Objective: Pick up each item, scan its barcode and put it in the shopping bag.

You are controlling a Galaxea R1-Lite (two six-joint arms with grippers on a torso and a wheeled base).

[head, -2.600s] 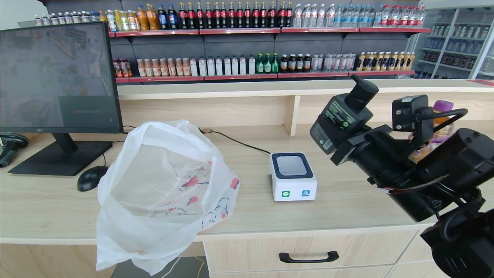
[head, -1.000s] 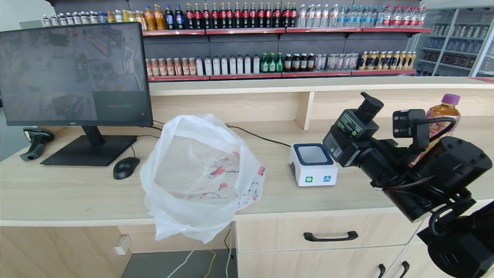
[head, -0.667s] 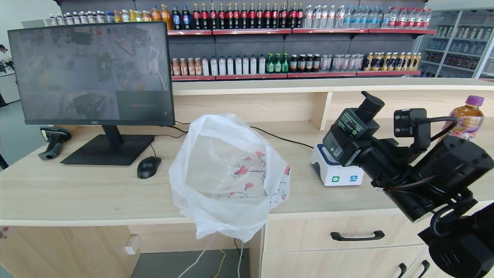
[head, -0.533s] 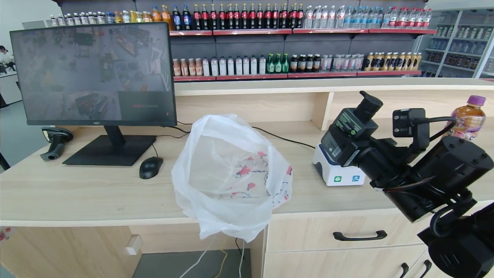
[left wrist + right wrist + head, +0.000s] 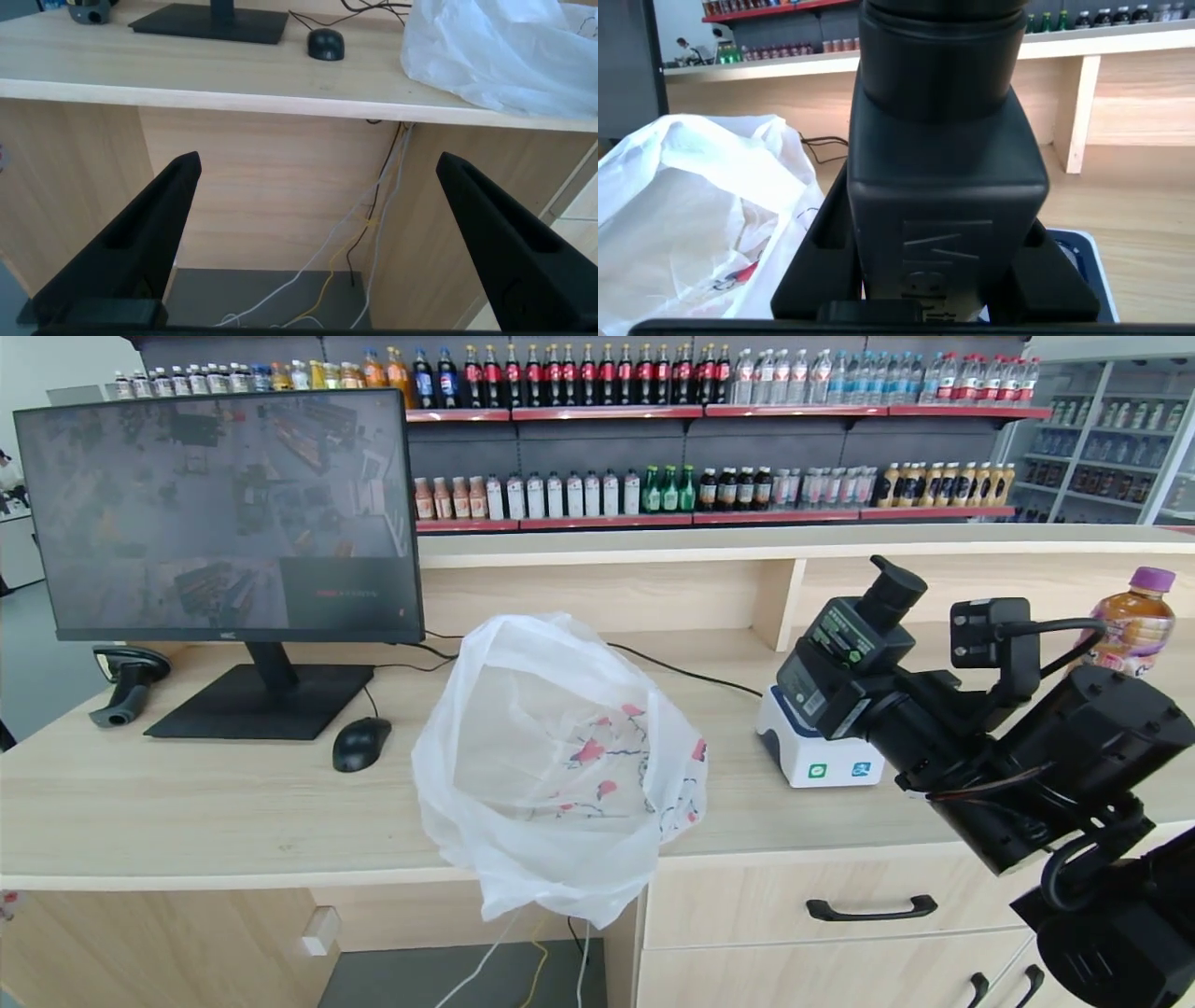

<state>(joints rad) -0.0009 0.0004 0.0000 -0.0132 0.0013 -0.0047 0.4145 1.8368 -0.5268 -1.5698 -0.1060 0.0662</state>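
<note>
Right fingers point(image 5: 814, 266): clamped on black bottle point(image 5: 840, 644) above scanner point(image 5: 826, 765), 3 o'clock of shopping bag point(image 5: 551, 756). Left fingers point(image 5: 140, 243): spread, empty, below counter point(image 5: 187, 803) edge.

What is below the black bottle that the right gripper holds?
The white barcode scanner stands on the counter just below the black bottle. The scanner's front face and one side show; the bottle covers most of its top window.

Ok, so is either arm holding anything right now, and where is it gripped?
The right gripper holds a dark bottle, clamped around the lower part of its body, at the end away from the cap. The left gripper is open and empty.
</note>
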